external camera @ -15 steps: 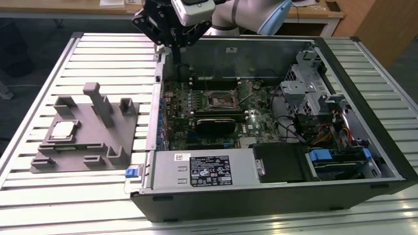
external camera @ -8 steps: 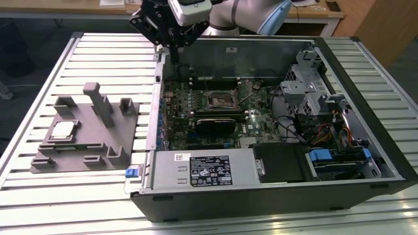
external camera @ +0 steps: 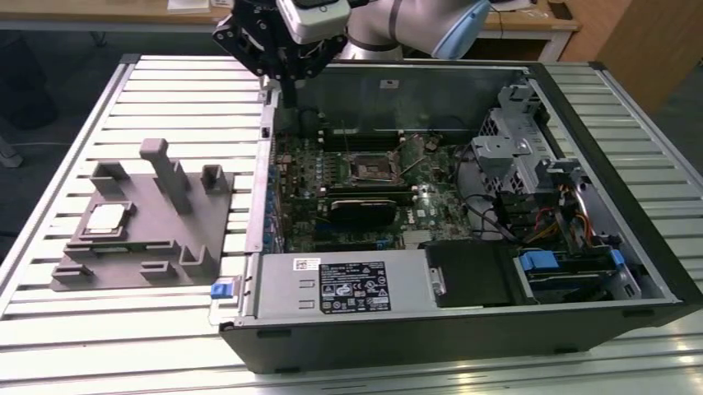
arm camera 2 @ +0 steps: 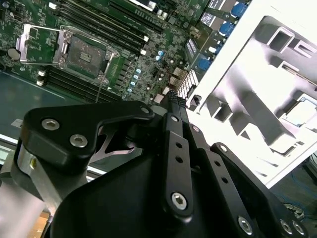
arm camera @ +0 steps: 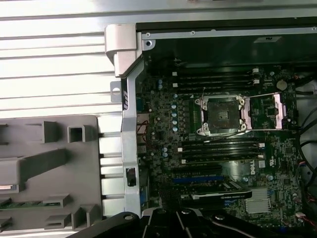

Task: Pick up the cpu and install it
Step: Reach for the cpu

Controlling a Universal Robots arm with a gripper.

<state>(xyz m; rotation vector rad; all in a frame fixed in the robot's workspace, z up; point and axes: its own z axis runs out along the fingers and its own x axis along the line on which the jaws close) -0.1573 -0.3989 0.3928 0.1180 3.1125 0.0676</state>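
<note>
Black gripper [arm camera 2: 172, 95] is hanging above the computer case [external camera: 439, 337], fingers [arm camera 2: 178, 148] pressed together; the cpu [external camera: 107, 217] is sitting in the grey fixture [external camera: 132, 255].

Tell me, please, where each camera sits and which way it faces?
Exterior view: off the arm, looking down at the open computer case, the grey fixture holding the cpu, and the gripper above.
First wrist view: on the arm, facing down onto the socket; the gripper's black body shows.
Second wrist view: on the arm, looking slantwise along the shut gripper.
Both wrist views share the socket and the fixture.
</note>
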